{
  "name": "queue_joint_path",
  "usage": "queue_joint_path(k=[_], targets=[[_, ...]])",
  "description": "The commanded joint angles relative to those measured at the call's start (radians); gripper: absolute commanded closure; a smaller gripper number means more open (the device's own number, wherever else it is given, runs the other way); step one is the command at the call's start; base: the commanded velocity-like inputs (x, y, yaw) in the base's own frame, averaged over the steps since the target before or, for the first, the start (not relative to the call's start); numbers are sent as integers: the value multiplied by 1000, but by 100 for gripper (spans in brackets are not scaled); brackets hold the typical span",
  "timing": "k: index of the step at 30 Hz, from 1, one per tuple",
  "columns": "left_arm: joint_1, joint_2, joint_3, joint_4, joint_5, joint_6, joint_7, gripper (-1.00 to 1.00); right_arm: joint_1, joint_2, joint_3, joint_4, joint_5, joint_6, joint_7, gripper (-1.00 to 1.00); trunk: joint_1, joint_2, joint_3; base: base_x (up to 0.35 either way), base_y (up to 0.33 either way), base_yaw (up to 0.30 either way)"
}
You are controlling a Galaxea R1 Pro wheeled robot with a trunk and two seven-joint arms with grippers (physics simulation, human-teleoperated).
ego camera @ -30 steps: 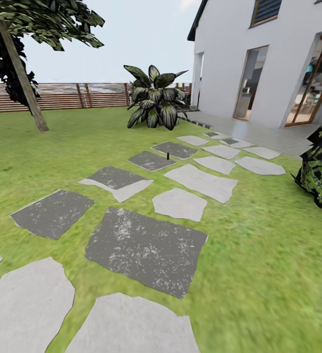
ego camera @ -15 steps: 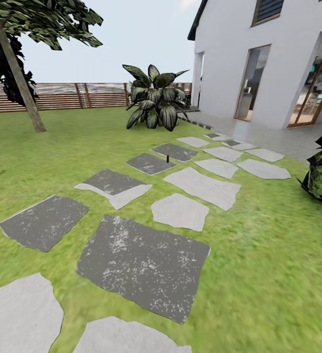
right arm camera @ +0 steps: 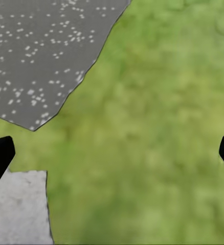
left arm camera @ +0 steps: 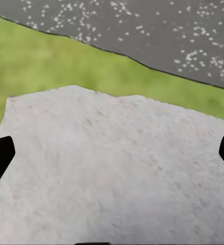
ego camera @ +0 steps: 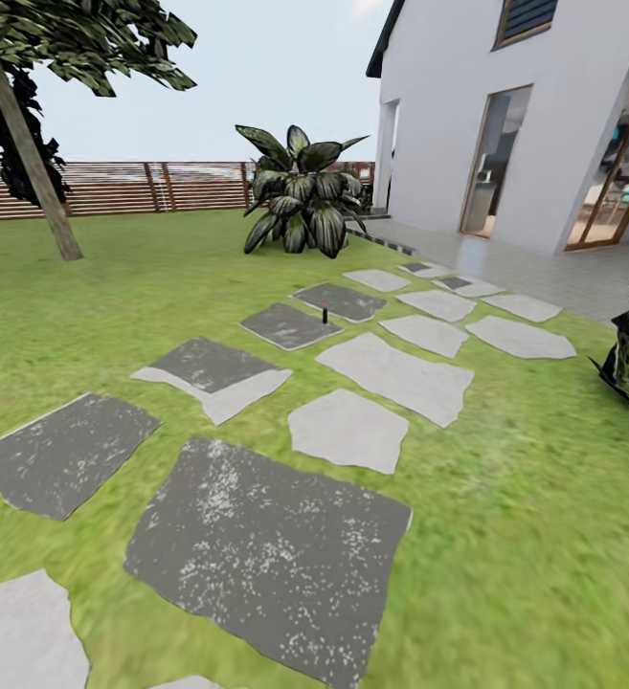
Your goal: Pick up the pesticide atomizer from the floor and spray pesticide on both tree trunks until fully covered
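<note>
Small black pesticide atomizer (ego camera: 325, 314) upright on a dark grey stepping stone (ego camera: 288, 325), far ahead.
Left gripper (left arm camera: 112, 153) and right gripper (right arm camera: 112, 153): black fingertips wide apart, empty, the left above a light grey stepping stone, the right mostly above green grass.

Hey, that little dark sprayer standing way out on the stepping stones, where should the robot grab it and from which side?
The pesticide atomizer stands upright at the edge of a dark stepping stone, far ahead. It is too small here to make out details. Judging by its upright, narrow shape, grip the dark body from the side, below the head, fingers level. The near side looks unobstructed, so approaching along the path seems best.
</note>
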Motion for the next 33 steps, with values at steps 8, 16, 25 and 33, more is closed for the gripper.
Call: queue_joint_path(k=[8, 16, 25, 33], targets=[[0, 0, 0, 0, 0, 0, 0, -100, 0, 0, 0, 0, 0, 0, 0, -100, 0, 0, 0, 336, -93, 0], [0, 0, 0, 0, 0, 0, 0, -100, 0, 2, 0, 0, 0, -1, -2, -100, 0, 0, 0, 336, -94, 0], [0, 0, 0, 0, 0, 0, 0, -100, 0, 2, -3, 0, -1, -2, -6, -100, 0, 0, 0, 336, -95, 0], [0, 0, 0, 0, 0, 0, 0, -100, 0, 1, -7, -3, -2, -2, -3, -100, 0, 0, 0, 335, -97, 0]])
